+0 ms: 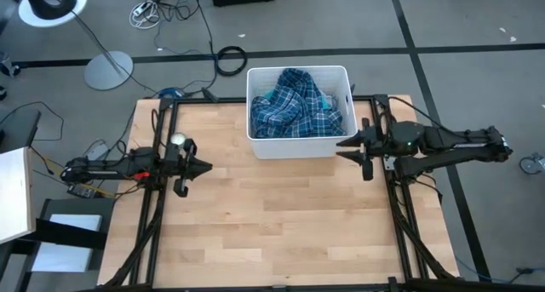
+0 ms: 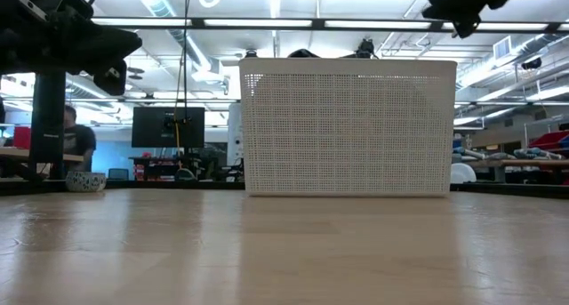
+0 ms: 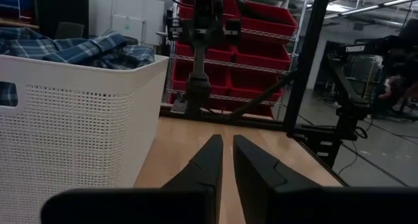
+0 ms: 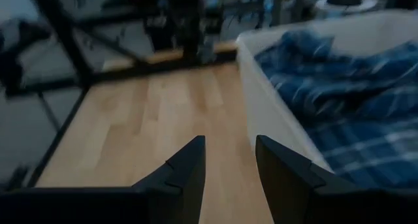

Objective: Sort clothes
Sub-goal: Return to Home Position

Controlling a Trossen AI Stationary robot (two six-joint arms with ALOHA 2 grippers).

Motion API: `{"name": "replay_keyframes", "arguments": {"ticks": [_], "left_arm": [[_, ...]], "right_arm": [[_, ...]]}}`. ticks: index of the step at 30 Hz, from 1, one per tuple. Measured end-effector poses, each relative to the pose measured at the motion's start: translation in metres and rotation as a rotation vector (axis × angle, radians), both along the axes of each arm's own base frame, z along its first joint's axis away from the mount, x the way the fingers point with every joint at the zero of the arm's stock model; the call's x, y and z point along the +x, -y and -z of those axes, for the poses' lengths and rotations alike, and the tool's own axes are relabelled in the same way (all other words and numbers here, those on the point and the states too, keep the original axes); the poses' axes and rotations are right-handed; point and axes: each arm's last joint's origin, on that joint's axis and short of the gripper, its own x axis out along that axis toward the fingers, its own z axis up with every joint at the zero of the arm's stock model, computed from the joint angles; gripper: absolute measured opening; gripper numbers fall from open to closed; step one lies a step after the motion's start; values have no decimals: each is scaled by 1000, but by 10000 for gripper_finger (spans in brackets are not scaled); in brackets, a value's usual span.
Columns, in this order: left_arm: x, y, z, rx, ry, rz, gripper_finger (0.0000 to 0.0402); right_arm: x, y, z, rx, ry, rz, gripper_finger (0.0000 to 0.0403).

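The clothes lie heaped in a white perforated bin (image 1: 298, 69) at the table's far middle. A navy plaid shirt (image 1: 294, 109) is on top, and a bit of turquoise (image 1: 265, 94) shows at the bin's left wall. The other garments are hidden. The shirt also shows in the left wrist view (image 3: 78, 48) and the right wrist view (image 4: 339, 93). My left gripper (image 1: 207, 166) is shut and empty above the table's left side, pointing right. My right gripper (image 1: 343, 148) is open and empty by the bin's near right corner, pointing left.
The bin's front wall (image 2: 347, 127) stands on the bare wooden table (image 1: 281, 215), which has free room on its near half. Black frame rails (image 1: 153, 207) run along both table sides. A person (image 2: 76, 145) sits far behind the table.
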Motion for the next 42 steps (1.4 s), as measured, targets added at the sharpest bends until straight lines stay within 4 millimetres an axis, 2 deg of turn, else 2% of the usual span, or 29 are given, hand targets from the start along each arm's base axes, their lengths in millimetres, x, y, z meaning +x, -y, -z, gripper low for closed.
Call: {"name": "replay_keyframes", "arguments": {"ticks": [5, 9, 17, 29, 31, 42], "left_arm": [[0, 0, 0, 0, 0, 0, 42], [0, 0, 0, 0, -1, 0, 42], [0, 0, 0, 0, 0, 0, 42], [0, 0, 0, 0, -1, 0, 42], [0, 0, 0, 0, -1, -1, 42], [0, 0, -1, 0, 7, 0, 42]], "right_arm": [[-2, -4, 14, 11, -73, -39, 138], [-6, -6, 29, 22, -43, -50, 137], [-15, -6, 82, 76, 116, -51, 138], [-29, -3, 142, 152, 188, 11, 137], [-28, -3, 143, 139, 242, -7, 137], [-27, -1, 144, 8, 221, 18, 138]]}}
